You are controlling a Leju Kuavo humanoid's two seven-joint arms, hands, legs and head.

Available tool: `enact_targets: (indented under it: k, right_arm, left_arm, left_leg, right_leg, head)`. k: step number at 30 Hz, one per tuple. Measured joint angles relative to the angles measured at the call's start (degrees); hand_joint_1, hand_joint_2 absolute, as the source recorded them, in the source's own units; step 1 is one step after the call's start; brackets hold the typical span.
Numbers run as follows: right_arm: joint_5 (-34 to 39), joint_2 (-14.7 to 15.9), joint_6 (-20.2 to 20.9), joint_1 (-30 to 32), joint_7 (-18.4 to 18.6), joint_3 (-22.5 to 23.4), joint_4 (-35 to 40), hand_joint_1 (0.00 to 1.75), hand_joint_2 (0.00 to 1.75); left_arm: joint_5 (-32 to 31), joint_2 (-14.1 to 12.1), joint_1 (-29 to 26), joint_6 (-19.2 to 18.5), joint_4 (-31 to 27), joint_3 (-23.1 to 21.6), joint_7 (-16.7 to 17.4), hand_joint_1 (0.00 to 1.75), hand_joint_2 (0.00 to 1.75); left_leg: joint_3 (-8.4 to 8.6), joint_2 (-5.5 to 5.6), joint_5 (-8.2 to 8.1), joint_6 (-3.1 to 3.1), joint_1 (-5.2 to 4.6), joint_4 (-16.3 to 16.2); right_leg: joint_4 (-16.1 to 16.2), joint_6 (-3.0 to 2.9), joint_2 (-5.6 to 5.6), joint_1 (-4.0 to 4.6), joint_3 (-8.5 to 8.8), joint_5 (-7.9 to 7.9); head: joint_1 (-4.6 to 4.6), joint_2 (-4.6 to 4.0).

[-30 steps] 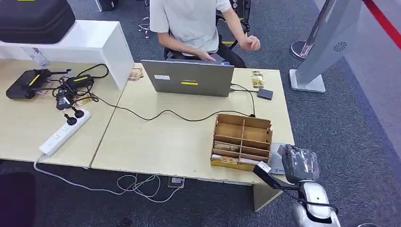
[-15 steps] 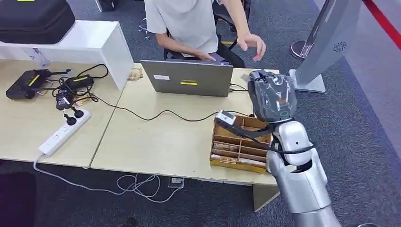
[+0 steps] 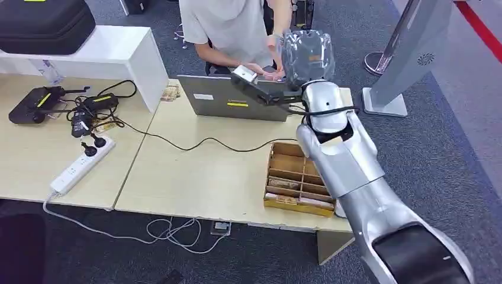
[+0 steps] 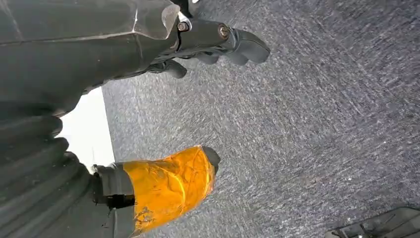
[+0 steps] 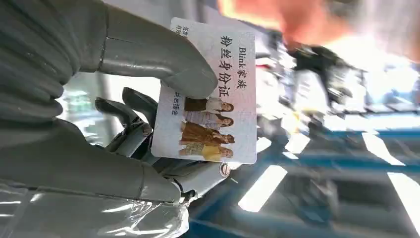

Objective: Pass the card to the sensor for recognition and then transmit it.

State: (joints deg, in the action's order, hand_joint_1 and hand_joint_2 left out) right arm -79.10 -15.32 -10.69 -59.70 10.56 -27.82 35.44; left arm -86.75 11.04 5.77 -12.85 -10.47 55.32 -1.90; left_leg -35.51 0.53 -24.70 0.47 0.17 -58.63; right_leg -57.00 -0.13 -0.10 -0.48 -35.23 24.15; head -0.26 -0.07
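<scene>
now, in your head view the right hand point(image 3: 306, 53), wrapped in clear plastic, sits at top centre of the frame above the laptop point(image 3: 235, 97), close to a person's hand point(image 3: 264, 69). the wooden organizer point(image 3: 302, 177) lies lower right on the table point(image 3: 195, 177). in the left wrist view, upper left, the left hand point(image 4: 198, 39) hangs over grey carpet point(image 4: 317, 114), fingers apart, holding nothing. in the right wrist view, at centre, you see the card point(image 5: 213, 99) pinched between thumb and fingers point(image 5: 124, 106).
</scene>
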Motion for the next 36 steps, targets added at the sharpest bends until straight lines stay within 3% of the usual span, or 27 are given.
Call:
enact_targets:
  k: [3, 10, 11, 30, 32, 36]
  right_arm:
    - [-0.28, 0.92, 1.09, -2.03, 3.10, 2.05, -6.12, 1.75, 1.75]
    - [-1.79, 3.13, 1.77, -2.72, 4.82, 4.28, -12.47, 1.75, 1.75]
    - [-1.86, 3.39, 1.77, -2.69, 4.82, 4.50, -12.95, 0.00, 1.75]
    - [-1.64, 5.40, 1.20, -2.28, 4.10, 7.40, -15.38, 0.00, 1.75]
    - [-0.80, 5.46, -0.25, -1.95, 1.47, 8.36, -15.35, 0.00, 1.75]
    - [1.46, 5.47, -6.69, 0.04, -10.48, 10.79, -13.11, 0.00, 1.75]
  left_arm:
    - [0.00, 0.15, 0.05, -0.11, 0.00, -0.57, -0.09, 0.00, 1.75]
    - [-0.09, 0.35, 0.05, -0.20, 0.00, -1.33, -0.09, 0.00, 1.75]
    - [-0.09, 0.35, 0.06, -0.20, 0.00, -1.42, -0.09, 0.00, 1.75]
    - [-0.15, 0.66, 0.07, -0.24, 0.00, -2.42, 0.70, 0.00, 1.75]
    - [-0.13, 0.66, 0.07, -0.02, 0.00, -2.42, 0.96, 0.00, 1.75]
    - [0.00, 0.63, -0.03, 0.70, 0.00, -2.42, 1.38, 0.00, 1.75]
  left_leg:
    - [-0.01, 0.00, 0.00, 0.01, -0.01, -0.02]
    - [-0.02, -0.06, -0.04, 0.04, -0.03, -0.02]
    - [-0.03, -0.05, -0.04, 0.04, -0.03, -0.02]
    - [-0.03, -0.12, -0.04, 0.03, -0.02, -0.01]
    - [-0.03, -0.11, -0.04, 0.03, -0.02, -0.01]
    - [-0.04, -0.10, -0.04, 0.03, -0.01, -0.01]
  right_leg:
    - [0.03, 0.10, 0.00, -0.01, 0.01, -0.07]
    - [0.07, 0.11, 0.08, -0.01, -0.05, -0.07]
    - [0.07, 0.11, 0.07, -0.01, -0.05, -0.07]
    - [0.05, 0.07, 0.10, 0.02, -0.07, -0.04]
    - [0.05, 0.07, 0.10, 0.02, -0.07, -0.05]
    - [0.04, 0.06, 0.10, 0.02, -0.06, -0.05]
  head:
    - [0.02, 0.00]
    - [0.00, 0.00]
    - [0.04, 0.00]
    - [0.02, 0.00]
    - [0.02, 0.00]
    - [0.00, 0.00]
